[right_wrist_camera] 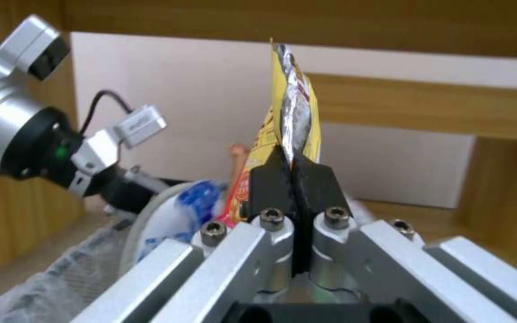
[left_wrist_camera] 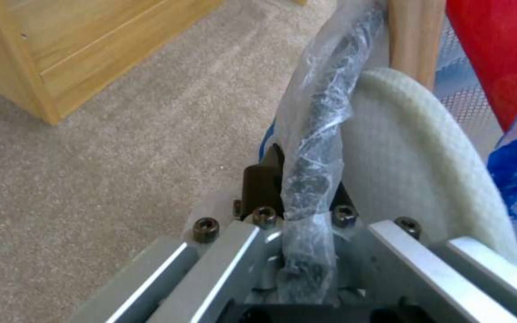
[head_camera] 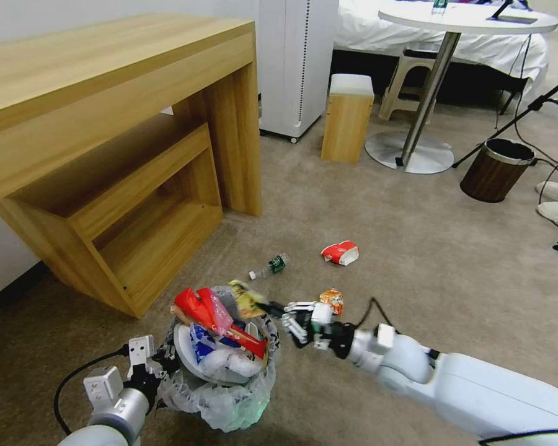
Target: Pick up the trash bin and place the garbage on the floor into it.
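Beige carpet floor is stretching across the head view, with the trash bin sitting low and left of centre, already heaped with wrappers and a white slipper. Left gripper is pinching its bagged rim; right gripper is clamping a yellow wrapper over the bin. A green-label bottle, red carton and orange wrapper are still lying mid-frame, so I judge the job well along.

Bright, even room light; soft shadow lies beneath the wooden desk. Wrist views are blurred, especially near their lenses. Head view bows at its edges.
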`<state>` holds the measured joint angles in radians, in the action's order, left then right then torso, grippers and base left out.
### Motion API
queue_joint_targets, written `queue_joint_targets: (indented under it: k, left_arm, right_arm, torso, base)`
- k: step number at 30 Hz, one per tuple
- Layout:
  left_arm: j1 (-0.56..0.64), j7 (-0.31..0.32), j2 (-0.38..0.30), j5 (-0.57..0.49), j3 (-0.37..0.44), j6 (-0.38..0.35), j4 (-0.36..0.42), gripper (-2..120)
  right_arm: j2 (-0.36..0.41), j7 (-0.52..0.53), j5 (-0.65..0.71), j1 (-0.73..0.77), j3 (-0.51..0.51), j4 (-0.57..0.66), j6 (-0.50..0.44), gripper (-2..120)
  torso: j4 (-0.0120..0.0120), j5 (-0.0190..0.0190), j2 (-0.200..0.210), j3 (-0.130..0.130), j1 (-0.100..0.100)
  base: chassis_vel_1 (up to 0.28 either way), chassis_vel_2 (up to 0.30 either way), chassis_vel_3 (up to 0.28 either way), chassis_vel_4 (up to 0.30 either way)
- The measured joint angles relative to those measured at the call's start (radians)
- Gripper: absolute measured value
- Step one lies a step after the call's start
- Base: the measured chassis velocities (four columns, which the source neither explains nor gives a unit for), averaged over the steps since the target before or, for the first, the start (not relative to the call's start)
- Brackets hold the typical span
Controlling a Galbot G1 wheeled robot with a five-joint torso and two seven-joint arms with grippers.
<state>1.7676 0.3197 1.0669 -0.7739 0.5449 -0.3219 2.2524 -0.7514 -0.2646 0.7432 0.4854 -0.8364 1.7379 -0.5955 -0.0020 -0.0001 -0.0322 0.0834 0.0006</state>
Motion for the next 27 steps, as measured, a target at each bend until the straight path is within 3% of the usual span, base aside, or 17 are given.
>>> queue_joint_targets:
  k: [8, 16, 27]
  left_arm:
    - [0.001, 0.0, 0.016, 0.007, 0.004, 0.0, 0.001, 0]
    - [-0.005, 0.001, 0.024, 0.009, 0.005, 0.001, -0.006, 0]
    - [-0.012, 0.0, 0.028, 0.011, 0.001, 0.002, -0.021, 0]
  right_arm:
    - [-0.057, 0.016, 0.003, -0.041, -0.129, -0.059, 0.001, 0]
    - [-0.061, 0.019, -0.012, -0.023, -0.139, -0.069, 0.0, 0]
    - [-0.02, -0.009, -0.021, 0.04, -0.057, -0.037, 0.005, 41]
  torso:
    - [-0.0003, 0.0, 0.0, 0.0, 0.0]
    - [-0.0003, 0.0, 0.0, 0.0, 0.0]
    - [-0.0003, 0.0001, 0.0, 0.0, 0.0]
  base:
    - [0.0, 0.0, 0.0, 0.0]
    - [0.0, 0.0, 0.0, 0.0]
    - [0.0, 0.0, 0.0, 0.0]
